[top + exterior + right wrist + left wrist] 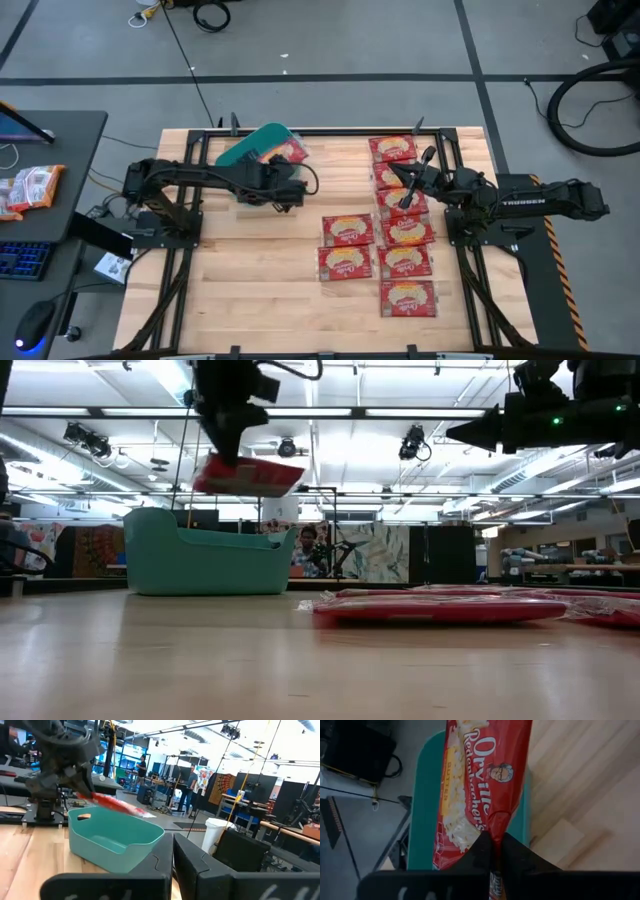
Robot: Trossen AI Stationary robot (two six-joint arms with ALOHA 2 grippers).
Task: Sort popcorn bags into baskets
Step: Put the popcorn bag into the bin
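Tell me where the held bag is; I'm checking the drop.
High view: the bag hangs in the left hand, over the teal tub's right end, at the table's far left-centre.

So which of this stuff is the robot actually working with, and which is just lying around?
Part of the job:
- popcorn bag pinched in the left gripper above the teal basket
- popcorn bags on the table
- right gripper, above those bags

Just lying about:
- orange-and-white snack packet on the side desk
- keyboard
- mouse
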